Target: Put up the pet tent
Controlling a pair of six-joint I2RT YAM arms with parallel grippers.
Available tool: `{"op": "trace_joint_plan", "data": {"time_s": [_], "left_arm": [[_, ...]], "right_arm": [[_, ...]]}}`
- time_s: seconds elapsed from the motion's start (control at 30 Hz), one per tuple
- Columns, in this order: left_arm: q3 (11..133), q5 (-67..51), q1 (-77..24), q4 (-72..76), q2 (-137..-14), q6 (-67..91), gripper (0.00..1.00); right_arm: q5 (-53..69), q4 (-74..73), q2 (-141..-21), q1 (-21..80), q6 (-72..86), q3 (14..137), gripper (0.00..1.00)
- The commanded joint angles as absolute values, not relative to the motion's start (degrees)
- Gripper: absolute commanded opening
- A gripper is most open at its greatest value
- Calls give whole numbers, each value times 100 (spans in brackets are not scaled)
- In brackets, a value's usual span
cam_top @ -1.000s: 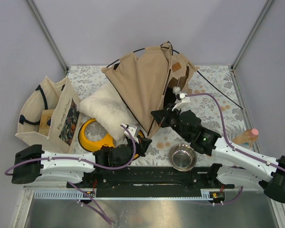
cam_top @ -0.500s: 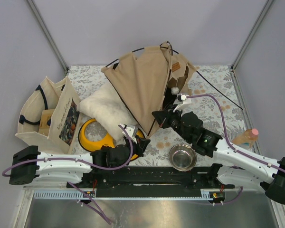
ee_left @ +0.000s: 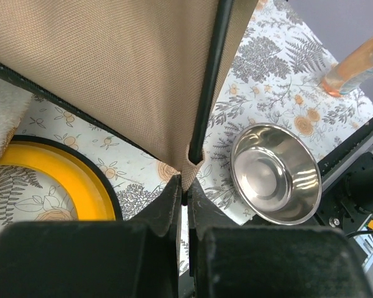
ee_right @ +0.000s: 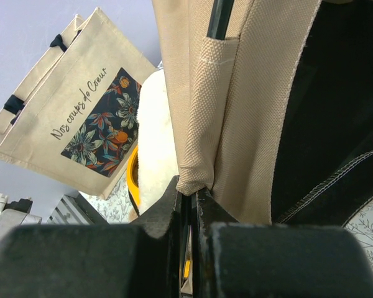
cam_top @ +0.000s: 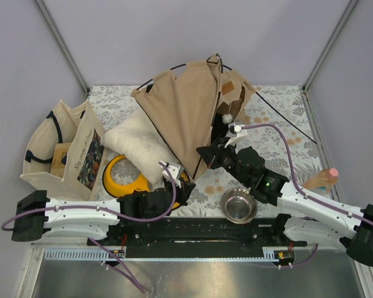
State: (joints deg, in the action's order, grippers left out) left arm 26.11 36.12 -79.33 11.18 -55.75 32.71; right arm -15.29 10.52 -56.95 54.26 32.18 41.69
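Overhead, I see the tan canvas pet tent with thin black poles (cam_top: 186, 108) standing half-spread at the middle rear of the floral-print table (cam_top: 280, 99), leaning over the white fluffy cushion (cam_top: 142, 146). In that view the wrists mask both contact points.

Left wrist view resolves one. The left gripper (ee_left: 184, 194) has its fingers pressed together on the lowest canvas corner, right where a black pole (ee_left: 209, 74) ends. A round stainless steel bowl (ee_left: 275, 172) sits just right of it, a yellow ring-shaped dish (ee_left: 81, 183) to the left.

In the right wrist view, the right gripper (ee_right: 188, 194) pinches the bottom tip of a stitched canvas pole sleeve (ee_right: 202, 105). Here I also see the tent's black inner fabric. The cream printed tote bag (ee_right: 68, 130) lies beyond.
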Motion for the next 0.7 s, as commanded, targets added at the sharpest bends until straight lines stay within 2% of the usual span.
{"op": "trace_joint_plan", "data": {"time_s": [0.0, 0.67], "left_arm": [[2882, 2690, -8200, -246, -5809, 3068, 0], [3472, 2909, -8200, -633, -5897, 3103, 0]], "right_arm": [[-2391, 2408, -5713, 5115, 2803, 4210, 0], [-1284, 2074, -5572, 5124, 2566, 3709, 0]]}}
